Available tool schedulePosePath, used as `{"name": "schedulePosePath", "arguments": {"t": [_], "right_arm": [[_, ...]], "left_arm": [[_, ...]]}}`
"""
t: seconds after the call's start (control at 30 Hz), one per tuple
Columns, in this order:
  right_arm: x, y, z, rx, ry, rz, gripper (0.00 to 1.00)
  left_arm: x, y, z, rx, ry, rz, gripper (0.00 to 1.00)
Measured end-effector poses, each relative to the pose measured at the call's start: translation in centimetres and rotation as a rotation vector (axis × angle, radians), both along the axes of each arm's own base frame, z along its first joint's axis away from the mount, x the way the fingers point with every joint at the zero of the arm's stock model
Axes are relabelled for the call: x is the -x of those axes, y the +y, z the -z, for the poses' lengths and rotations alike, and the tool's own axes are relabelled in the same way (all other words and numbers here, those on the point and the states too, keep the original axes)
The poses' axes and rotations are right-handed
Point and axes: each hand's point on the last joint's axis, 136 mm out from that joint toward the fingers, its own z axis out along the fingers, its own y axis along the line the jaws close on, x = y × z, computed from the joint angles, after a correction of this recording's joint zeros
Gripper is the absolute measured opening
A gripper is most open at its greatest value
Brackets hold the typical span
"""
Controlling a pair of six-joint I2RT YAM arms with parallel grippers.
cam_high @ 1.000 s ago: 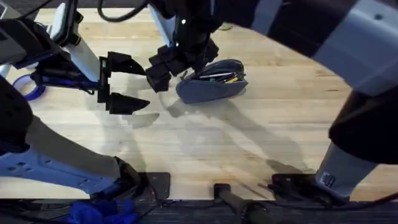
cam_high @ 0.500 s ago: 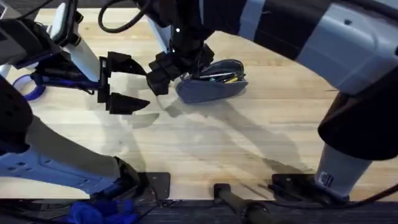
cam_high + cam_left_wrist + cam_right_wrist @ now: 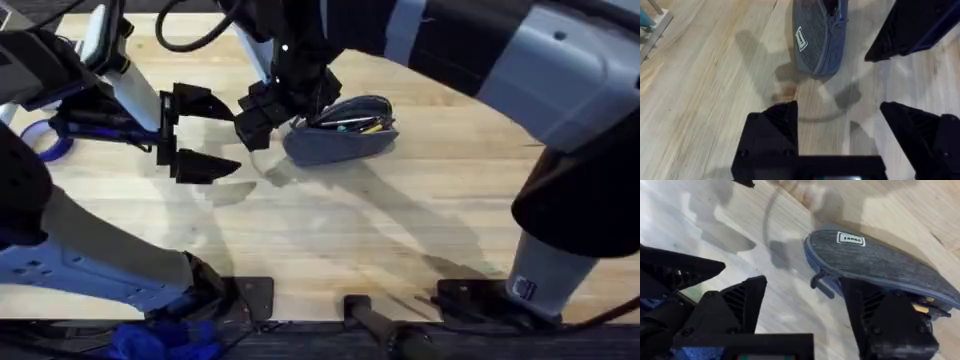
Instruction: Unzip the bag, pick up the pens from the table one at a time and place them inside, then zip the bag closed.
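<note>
The blue-grey bag lies on the table at the back centre, its top gaping. The pens, one yellow and one silver, lie inside the opening. My right gripper hangs over the bag's left end. In the right wrist view the right gripper is open, and the zipper pull of the bag lies between its fingers without being pinched. My left gripper is open and holds nothing, a short way left of the bag. In the left wrist view the left gripper faces the bag's end.
A blue tape roll lies at the table's far left edge behind the left arm. The right arm's large grey link crosses over the table's right side. Bare wood stretches in front of the bag.
The right arm's upper link has swung leftward overhead, while its gripper has stayed at the bag's left end. The left arm and the bag have not moved.
</note>
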Motion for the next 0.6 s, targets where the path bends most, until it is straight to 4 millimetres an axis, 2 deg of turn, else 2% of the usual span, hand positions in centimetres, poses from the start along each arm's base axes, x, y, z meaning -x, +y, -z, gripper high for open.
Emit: {"name": "schedulePosePath", "arguments": {"t": [0.13,0.43,0.6], "right_arm": [[-0.03,0.01,0.00,0.000,-0.001,0.000,0.843],[-0.03,0.01,0.00,0.000,-0.002,-0.003,0.554],[-0.10,0.09,0.59,0.009,0.005,-0.003,0.483]], "left_arm": [[0.00,0.00,0.00,0.000,0.000,0.000,0.993],[0.00,0.00,0.00,0.000,0.000,0.000,0.994],[0.00,0.00,0.00,0.000,0.000,0.000,0.994]]}}
